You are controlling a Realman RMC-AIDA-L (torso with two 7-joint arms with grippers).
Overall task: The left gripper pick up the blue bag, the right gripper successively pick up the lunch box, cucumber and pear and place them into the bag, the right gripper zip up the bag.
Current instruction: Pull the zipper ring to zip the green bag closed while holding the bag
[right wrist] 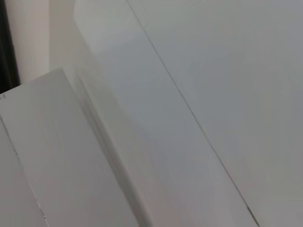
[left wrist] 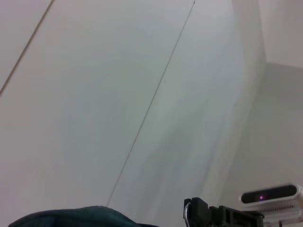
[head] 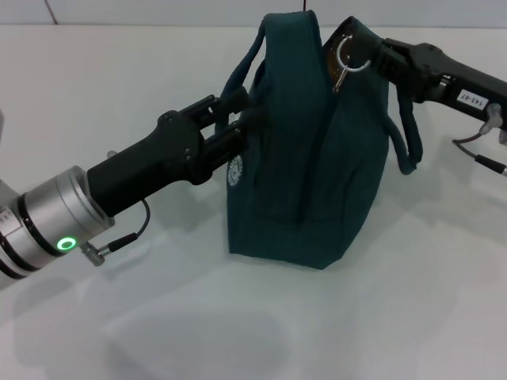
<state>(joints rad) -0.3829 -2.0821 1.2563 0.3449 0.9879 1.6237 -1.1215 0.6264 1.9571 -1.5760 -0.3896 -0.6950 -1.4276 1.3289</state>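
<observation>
the blue bag [head: 305, 150] stands upright on the white table [head: 238, 332], partly open at its top, between the two pincers. the left gripper [head: 242, 119] reaches in from the bag's left flank, its fingers pressed at the near handle [head: 242, 75], just above the round white logo [head: 234, 172]. the right gripper [head: 366, 57] sits at the bag's upper right corner, its tip at the ring zipper pull [head: 345, 57]. the other handle [head: 404, 134] droops below the right gripper.

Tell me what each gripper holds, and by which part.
The left gripper holds nothing; it is part open at the blue bag's handle. The right gripper holds the ring zipper pull.
</observation>
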